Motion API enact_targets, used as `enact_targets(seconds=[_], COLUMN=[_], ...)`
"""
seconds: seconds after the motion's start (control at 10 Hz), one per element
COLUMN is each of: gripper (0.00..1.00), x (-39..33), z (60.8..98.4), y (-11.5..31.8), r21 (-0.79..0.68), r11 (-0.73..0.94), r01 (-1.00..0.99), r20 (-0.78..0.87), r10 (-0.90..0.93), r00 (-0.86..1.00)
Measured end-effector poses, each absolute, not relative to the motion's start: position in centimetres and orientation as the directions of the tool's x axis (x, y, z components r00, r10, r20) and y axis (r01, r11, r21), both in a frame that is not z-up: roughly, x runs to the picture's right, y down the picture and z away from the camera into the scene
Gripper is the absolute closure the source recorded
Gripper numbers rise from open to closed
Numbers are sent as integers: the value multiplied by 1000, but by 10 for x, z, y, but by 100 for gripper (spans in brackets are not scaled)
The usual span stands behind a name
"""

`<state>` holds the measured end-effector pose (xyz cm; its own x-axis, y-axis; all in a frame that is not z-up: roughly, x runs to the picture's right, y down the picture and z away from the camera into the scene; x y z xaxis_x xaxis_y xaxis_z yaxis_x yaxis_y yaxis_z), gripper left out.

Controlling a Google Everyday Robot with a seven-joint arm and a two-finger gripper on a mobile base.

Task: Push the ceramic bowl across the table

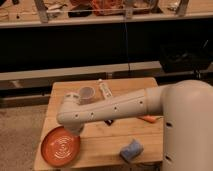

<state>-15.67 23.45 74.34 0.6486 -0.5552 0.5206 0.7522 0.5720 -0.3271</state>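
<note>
The ceramic bowl (60, 146), orange-terracotta with pale swirls inside, sits at the front left corner of the light-wood table (112, 137), with its rim reaching the table's left and front edges. My white arm reaches across the table from the right. Its wrist bends down at the bowl's far right rim. The gripper (75, 131) is at that rim, mostly hidden under the wrist.
A small pale cup (87, 94) stands behind the arm, with a white slim object (104, 90) beside it. A blue sponge (131, 149) lies at the front right. An orange item (149, 119) pokes out under the arm. Dark shelving stands behind the table.
</note>
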Motion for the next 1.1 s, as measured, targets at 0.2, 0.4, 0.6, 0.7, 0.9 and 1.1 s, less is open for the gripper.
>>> enact_targets(seconds=[0.2, 0.4, 0.6, 0.7, 0.9, 1.1], gripper=[98, 98, 98, 98, 98, 98], x=[-156, -156, -157, -157, -157, -159], z=[746, 747, 747, 747, 749, 750], y=[234, 233, 235, 236, 235, 237], r21=[-328, -327, -327, -327, -326, -326], r11=[579, 584, 587, 591, 595, 599], r01=[747, 743, 740, 738, 735, 731], r20=[520, 523, 525, 525, 526, 528], r10=[-549, -543, -538, -536, -531, -526], r00=[654, 657, 659, 661, 664, 667])
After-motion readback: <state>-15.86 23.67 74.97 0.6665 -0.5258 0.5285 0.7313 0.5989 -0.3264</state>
